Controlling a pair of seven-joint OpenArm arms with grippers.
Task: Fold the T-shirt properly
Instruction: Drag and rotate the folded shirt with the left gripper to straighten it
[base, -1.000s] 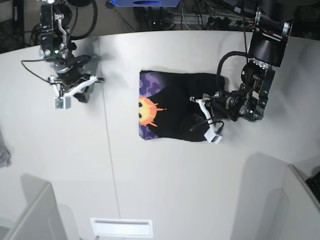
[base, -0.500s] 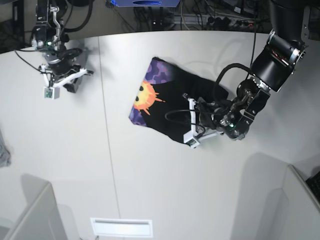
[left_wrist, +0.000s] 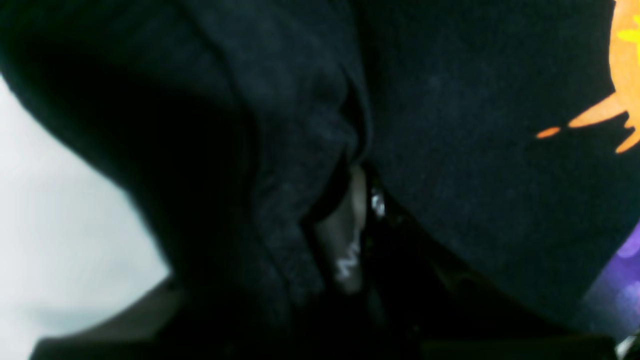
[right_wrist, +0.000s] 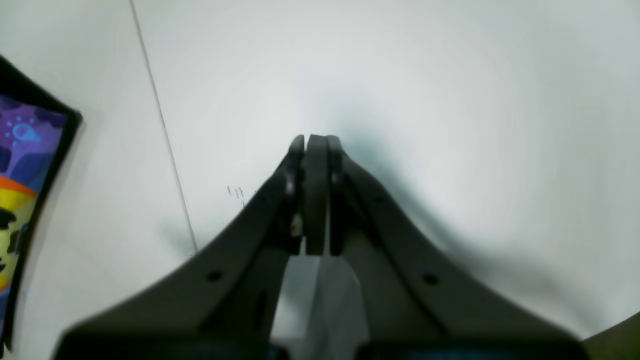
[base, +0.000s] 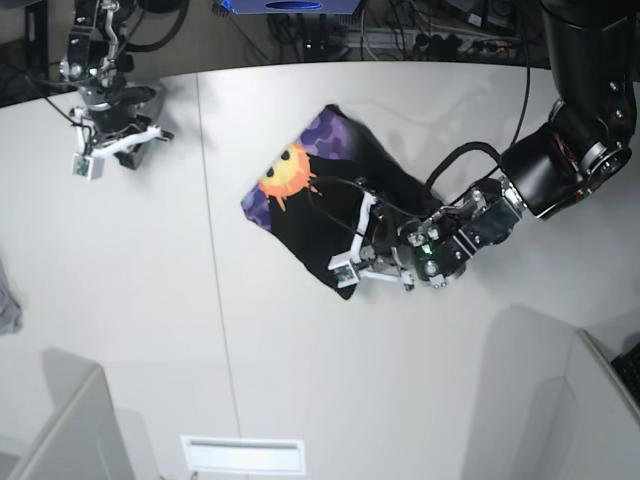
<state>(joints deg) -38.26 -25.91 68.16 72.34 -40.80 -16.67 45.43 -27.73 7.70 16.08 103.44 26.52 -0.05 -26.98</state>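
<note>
While gripping: my left pincer (base: 352, 252) is clamped on the T-shirt (base: 330, 205) hem.
Right pincer (right_wrist: 310, 145): closed, well apart.
Room: bare counter (base: 300, 380) all round.

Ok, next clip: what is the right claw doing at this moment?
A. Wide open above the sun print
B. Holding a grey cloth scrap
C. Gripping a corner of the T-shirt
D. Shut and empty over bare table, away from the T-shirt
D: the right claw is shut with nothing between its fingers, over bare table, with the T-shirt off to the side.
</note>
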